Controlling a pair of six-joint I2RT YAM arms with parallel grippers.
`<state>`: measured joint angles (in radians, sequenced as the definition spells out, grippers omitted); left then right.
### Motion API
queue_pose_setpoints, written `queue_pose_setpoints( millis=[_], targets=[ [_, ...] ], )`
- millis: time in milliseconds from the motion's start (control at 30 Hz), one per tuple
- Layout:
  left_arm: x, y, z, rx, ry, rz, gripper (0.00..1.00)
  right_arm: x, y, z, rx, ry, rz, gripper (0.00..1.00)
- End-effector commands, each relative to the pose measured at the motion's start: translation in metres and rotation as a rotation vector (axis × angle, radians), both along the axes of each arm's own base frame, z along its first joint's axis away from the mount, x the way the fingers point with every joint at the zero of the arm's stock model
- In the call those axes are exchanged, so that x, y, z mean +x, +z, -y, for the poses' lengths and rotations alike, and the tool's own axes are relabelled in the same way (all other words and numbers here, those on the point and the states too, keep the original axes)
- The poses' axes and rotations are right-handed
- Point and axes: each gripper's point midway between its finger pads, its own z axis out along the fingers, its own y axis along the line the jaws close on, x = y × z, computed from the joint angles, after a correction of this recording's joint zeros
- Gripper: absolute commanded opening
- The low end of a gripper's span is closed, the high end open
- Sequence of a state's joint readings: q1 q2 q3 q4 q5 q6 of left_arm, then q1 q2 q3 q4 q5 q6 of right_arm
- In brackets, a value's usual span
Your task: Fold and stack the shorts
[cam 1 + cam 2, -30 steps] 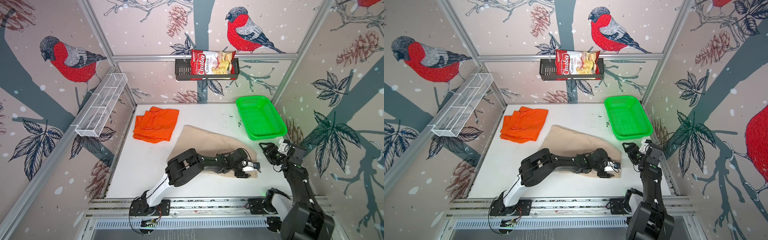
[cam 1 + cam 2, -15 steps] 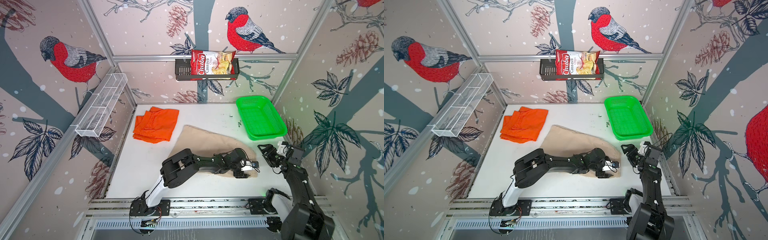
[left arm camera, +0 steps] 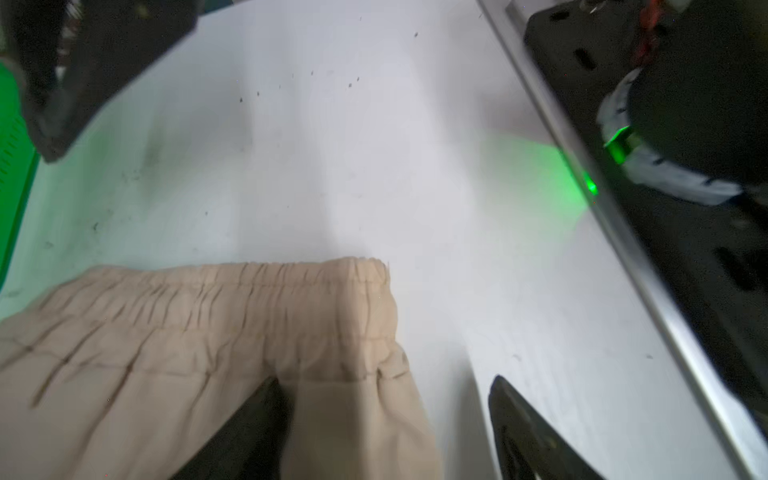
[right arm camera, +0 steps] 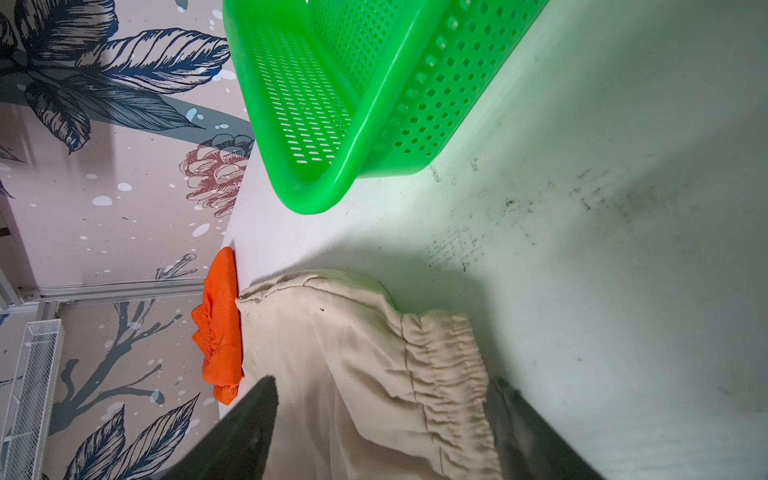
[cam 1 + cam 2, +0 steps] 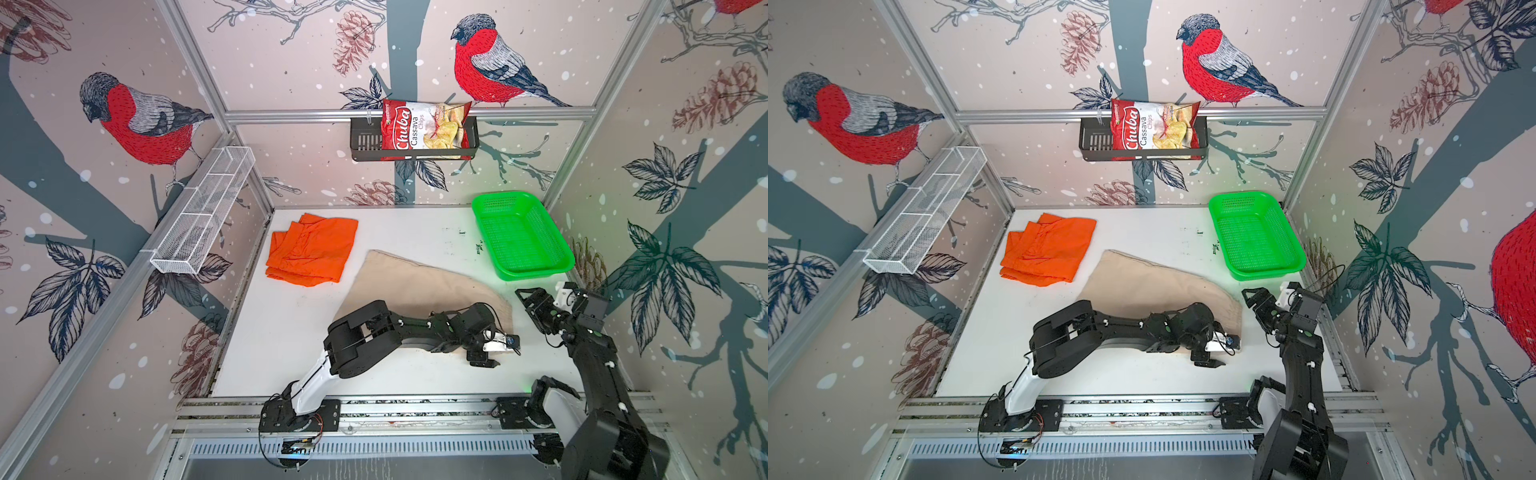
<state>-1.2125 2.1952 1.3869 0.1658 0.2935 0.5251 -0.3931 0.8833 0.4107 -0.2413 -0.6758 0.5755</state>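
Two pairs lie apart: orange shorts (image 5: 311, 249) folded, beige shorts (image 5: 415, 286) flat.

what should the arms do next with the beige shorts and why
Probably lower both grippers and pinch the waistband, ready to fold it toward the leg end. The left gripper and right gripper are open over the waistband end, holding nothing. The beige shorts lie flat but long, while the orange shorts sit folded at the back.

The beige shorts (image 5: 415, 286) and orange shorts (image 5: 311, 249) are matt cloth, the green basket (image 5: 540, 272) glossy perforated plastic.
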Motion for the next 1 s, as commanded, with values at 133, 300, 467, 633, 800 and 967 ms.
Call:
queue_pose_setpoints(
  millis=[133,300,467,633,800,967],
  targets=[
    [0.034,-0.028,-0.013,0.075,0.182,0.09,0.68,-0.001,-0.003,-0.006,-0.002,0.029,-0.005,0.83],
    [0.045,-0.007,-0.013,-0.042,0.299,0.054,0.25,-0.008,-0.011,-0.021,0.03,0.075,-0.031,0.84],
    [0.046,0.032,-0.014,-0.197,0.333,-0.048,0.13,-0.013,-0.01,-0.038,0.139,0.117,-0.029,0.84],
    [0.05,0.067,-0.027,-0.394,0.351,-0.131,0.08,-0.018,-0.008,-0.043,0.189,0.116,-0.053,0.85],
    [0.06,0.083,-0.043,-0.489,0.375,-0.187,0.06,-0.028,-0.017,-0.054,0.261,0.124,-0.104,1.0],
    [0.063,0.079,-0.043,-0.472,0.377,-0.153,0.06,-0.026,-0.008,-0.077,0.301,0.177,-0.082,1.0]
  ],
)
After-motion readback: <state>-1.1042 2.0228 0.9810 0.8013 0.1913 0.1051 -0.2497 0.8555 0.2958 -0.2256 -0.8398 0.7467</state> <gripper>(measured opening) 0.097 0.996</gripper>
